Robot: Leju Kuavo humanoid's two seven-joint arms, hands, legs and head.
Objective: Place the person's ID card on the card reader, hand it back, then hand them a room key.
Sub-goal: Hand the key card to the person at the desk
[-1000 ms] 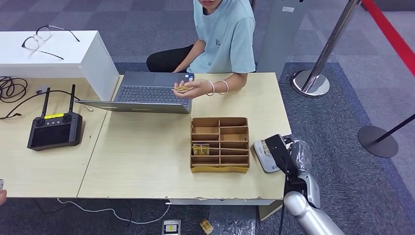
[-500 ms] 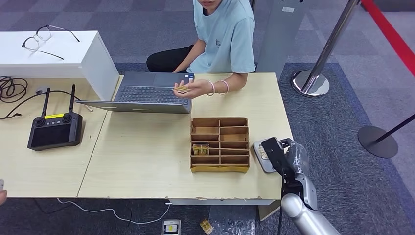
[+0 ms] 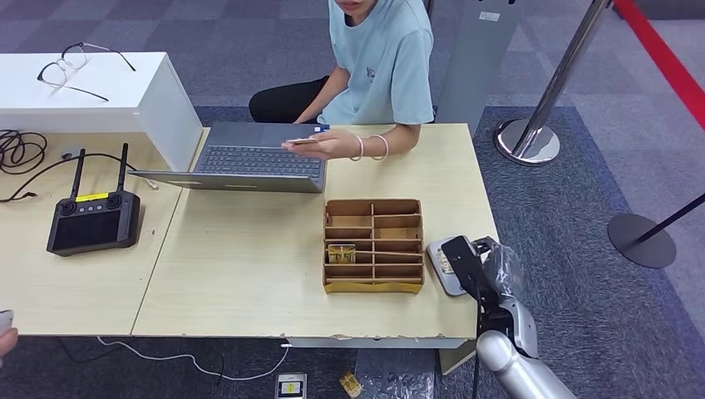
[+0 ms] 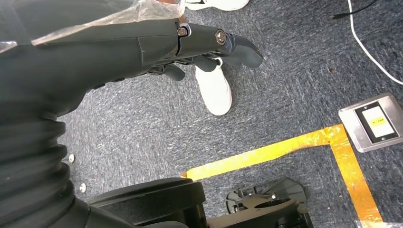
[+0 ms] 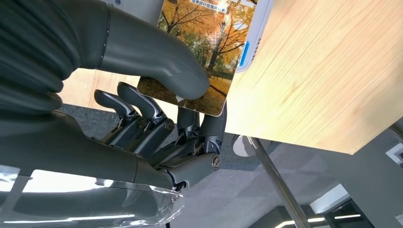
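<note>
The right robot hand (image 5: 157, 118), thumb clamped on the ID card (image 5: 199, 57), has come to take it off the card reader (image 3: 446, 264) just ahead.

My right hand (image 5: 157, 118) is dark grey with a thick thumb, ribbed wrist cover, silver screws, clear plastic wrap; silver forearm

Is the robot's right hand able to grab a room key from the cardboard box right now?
Probably not yet. The right hand is pinching the ID card over the card reader. The cardboard box sits beyond the card reader, but the hand is full.
</note>
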